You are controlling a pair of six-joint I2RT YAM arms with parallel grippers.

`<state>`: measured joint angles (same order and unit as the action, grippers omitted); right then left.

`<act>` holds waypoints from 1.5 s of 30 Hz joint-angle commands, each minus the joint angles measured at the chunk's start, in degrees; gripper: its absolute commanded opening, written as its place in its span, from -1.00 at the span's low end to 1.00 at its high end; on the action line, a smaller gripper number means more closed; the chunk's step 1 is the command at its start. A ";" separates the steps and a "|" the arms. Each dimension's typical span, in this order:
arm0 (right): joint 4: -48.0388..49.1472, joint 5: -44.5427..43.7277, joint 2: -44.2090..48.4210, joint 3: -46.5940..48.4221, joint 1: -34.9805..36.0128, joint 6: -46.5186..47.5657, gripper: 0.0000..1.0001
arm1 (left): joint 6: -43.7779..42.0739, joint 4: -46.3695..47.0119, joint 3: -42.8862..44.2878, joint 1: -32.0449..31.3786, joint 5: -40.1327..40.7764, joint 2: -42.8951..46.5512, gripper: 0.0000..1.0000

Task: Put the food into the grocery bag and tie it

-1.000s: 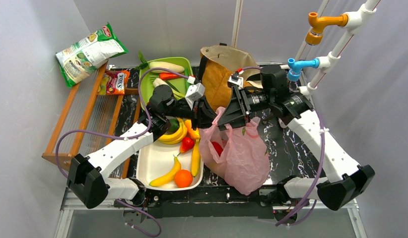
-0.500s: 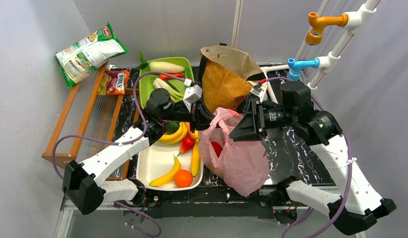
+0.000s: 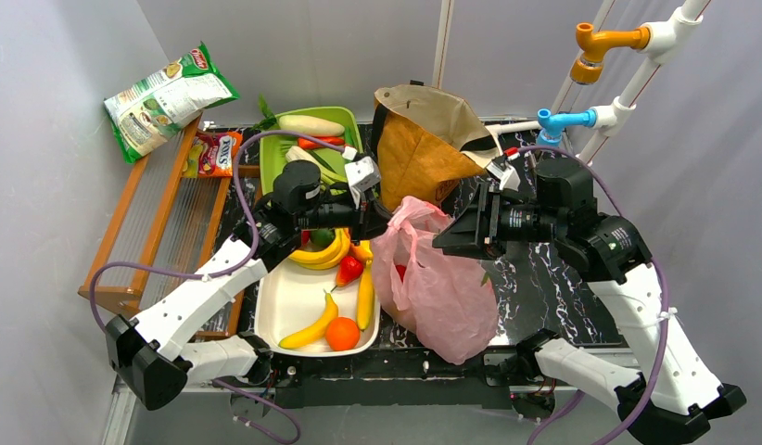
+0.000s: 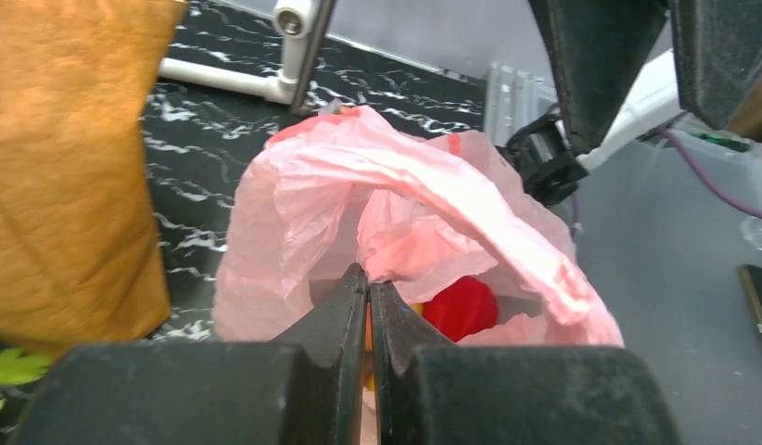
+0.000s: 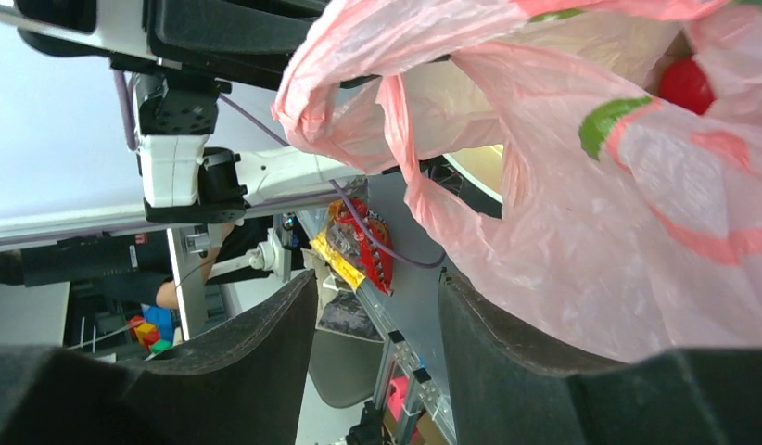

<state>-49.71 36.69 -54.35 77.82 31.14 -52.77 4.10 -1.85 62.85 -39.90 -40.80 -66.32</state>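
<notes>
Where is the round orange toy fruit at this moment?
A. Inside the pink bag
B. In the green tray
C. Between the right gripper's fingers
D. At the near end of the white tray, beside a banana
D: the orange lies at the near end of the white tray, right next to a banana.

1. The big green-and-white crisp packet [image 3: 169,97], propped at the far left corner, carries a red badge near its top. I cannot read the letters.
2. The small red-and-yellow packet [image 3: 213,153] at the far end of the wooden rack [image 3: 146,232] has pale lettering, too small to read.
</notes>
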 commanded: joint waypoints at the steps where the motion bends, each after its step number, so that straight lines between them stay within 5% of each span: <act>1: 1.88 -2.36 0.83 0.49 -0.15 -1.02 0.14 | -7.60 -9.60 4.55 -0.26 7.94 2.70 -1.00; 13: 8.26 -10.72 3.02 -7.14 0.18 -2.23 -0.21 | -4.54 -4.14 5.49 -0.61 3.19 1.22 -1.00; 33: 40.83 2.00 -7.34 -16.38 5.54 -6.07 -0.25 | 0.07 -3.63 6.58 -0.68 2.61 0.97 -1.00; 45: 37.60 7.49 -8.50 -14.18 8.04 -3.43 -0.26 | -0.47 -6.72 9.29 -0.70 6.64 -1.34 -1.00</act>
<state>-10.63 41.82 -62.87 60.97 38.65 -58.54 4.25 -6.94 69.78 -40.36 -36.38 -67.26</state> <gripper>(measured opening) 0.369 0.013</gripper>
